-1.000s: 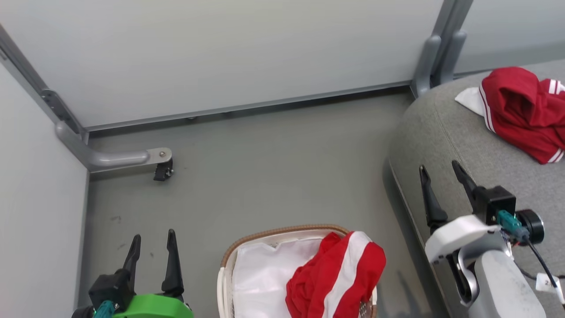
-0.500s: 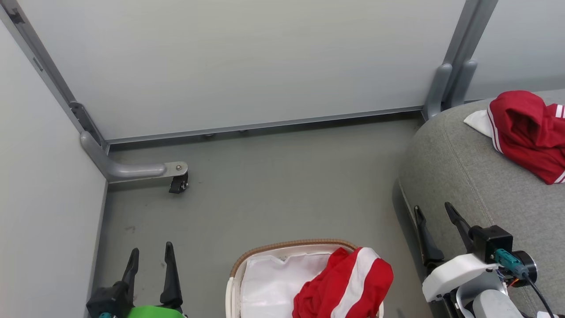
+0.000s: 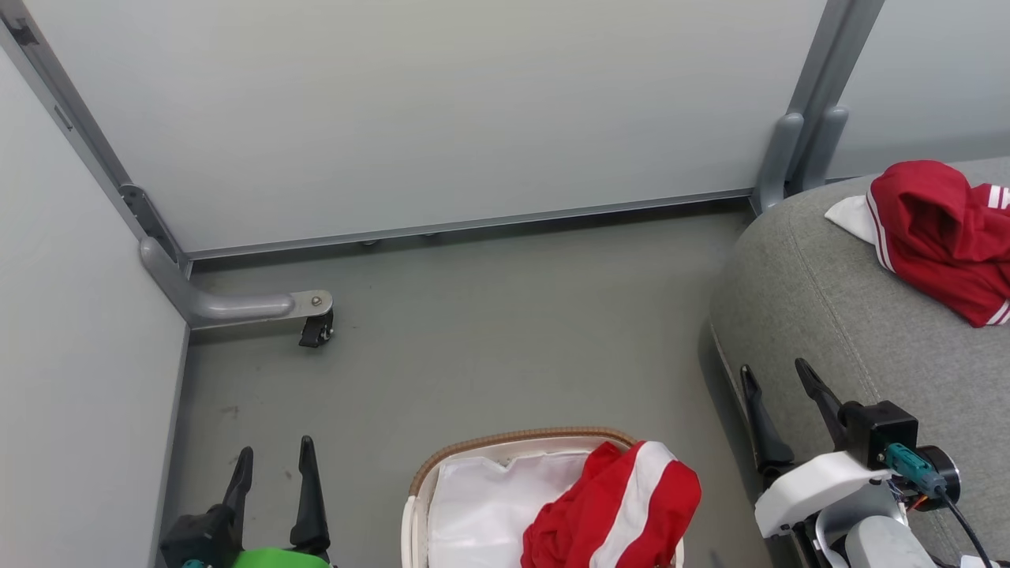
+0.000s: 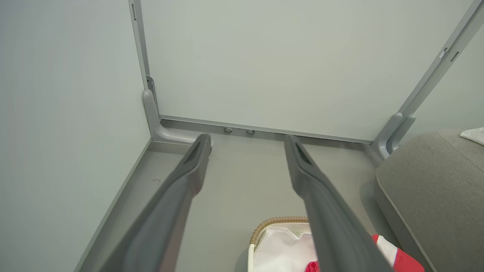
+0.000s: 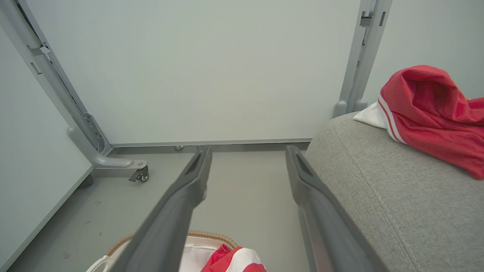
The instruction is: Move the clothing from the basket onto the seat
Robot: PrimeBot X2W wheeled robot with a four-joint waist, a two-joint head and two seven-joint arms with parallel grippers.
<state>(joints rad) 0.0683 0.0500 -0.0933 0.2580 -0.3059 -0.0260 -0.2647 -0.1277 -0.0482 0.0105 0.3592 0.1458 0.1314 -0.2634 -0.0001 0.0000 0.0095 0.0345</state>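
Both arms wait: the left gripper (image 3: 275,444) at 7 o'clock in the head view and the right gripper (image 3: 773,366) at 4 o'clock, near the seat (image 3: 828,315), are spread and empty. One banded garment (image 3: 615,505) lies in the basket (image 3: 513,436) at 6 o'clock; the striped garment (image 3: 939,229) rests on the seat at 2 o'clock. Over the last second only the camera has shifted, so half the job remains.

Light was bright, even & diffuse, w/ no glare on the panels (image 3: 442,118). A soft shadow lay on the floor (image 3: 513,339) beside the seat (image 3: 828,315). The 2 wrist views bent at the edges; the near fingers (image 4: 170,211) looked soft, bkgd sharp.
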